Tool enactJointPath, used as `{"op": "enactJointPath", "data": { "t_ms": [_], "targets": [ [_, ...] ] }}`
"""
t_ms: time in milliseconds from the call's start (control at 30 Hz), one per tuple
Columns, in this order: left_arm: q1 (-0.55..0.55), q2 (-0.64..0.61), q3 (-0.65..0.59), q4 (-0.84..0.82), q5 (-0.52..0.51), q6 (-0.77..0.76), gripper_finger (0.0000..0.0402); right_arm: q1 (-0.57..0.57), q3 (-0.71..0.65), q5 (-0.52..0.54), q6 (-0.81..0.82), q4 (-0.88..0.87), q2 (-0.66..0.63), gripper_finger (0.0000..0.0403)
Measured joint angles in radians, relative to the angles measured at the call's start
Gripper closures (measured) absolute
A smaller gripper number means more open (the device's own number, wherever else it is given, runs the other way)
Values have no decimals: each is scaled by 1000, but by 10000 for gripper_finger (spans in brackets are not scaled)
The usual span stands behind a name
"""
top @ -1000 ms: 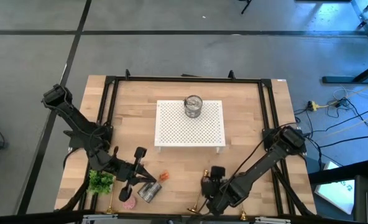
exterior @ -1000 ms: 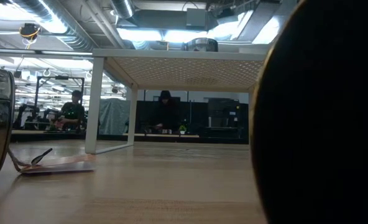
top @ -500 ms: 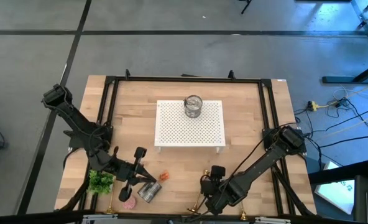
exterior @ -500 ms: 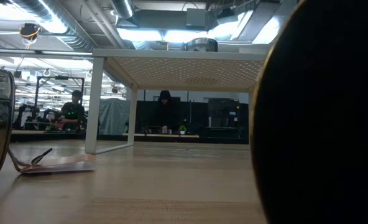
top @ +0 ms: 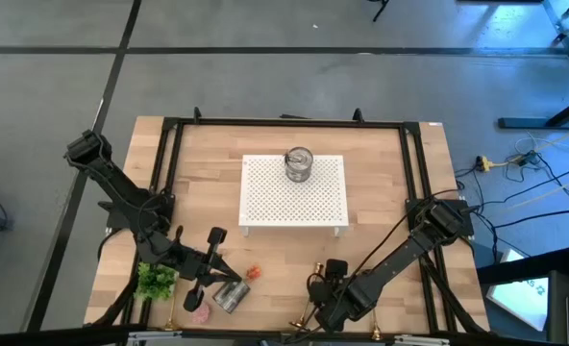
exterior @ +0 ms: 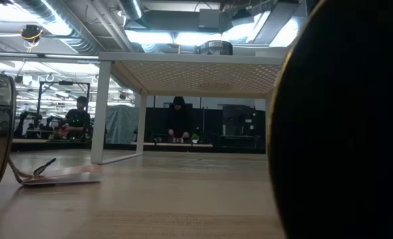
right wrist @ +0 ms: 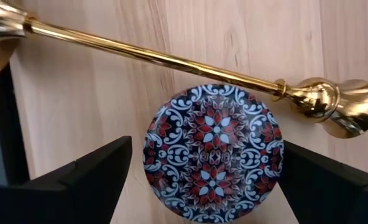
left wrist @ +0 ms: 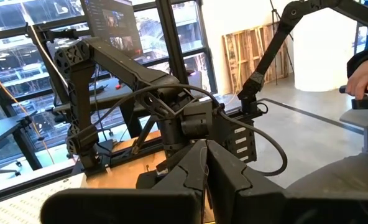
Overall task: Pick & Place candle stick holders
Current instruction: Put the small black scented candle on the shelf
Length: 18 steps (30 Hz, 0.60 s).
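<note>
A gold candle stick holder (right wrist: 159,56) lies flat on the wood near the table's front edge (top: 309,312), its flared base at one end and its small cup (right wrist: 342,106) at the other. Just beside it lies a round disc with a red, white and dark pattern (right wrist: 215,149). My right gripper (right wrist: 207,158) (top: 320,288) hangs open above the disc, pointing steeply down, one finger on either side of it. The candle stick holder lies just beyond the fingertips. My left gripper (left wrist: 206,180) (top: 225,273) is shut and level over the table's near left, with nothing in it.
A white perforated rack (top: 294,192) stands mid-table with a silver tin (top: 299,165) on it. Near left: a green plant (top: 155,281), a silver tin (top: 229,296), a pink candle (top: 200,312). Black frame rails (top: 169,163) line the sides. A dark bulk (exterior: 342,133) fills the low view's right.
My right gripper has sunk a little toward the table over the patterned disc, staying open.
</note>
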Motion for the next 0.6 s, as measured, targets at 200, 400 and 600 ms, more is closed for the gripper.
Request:
{"op": "enactJointPath", "data": {
  "t_ms": [200,400,600],
  "targets": [
    [0,0,0,0,0,0,396,-1,0,53,-3,21,0,27],
    [0,0,0,0,0,0,396,-3,0,54,-1,22,0,32],
    [0,0,0,0,0,0,396,-3,0,53,1,22,0,48]
  ]
}}
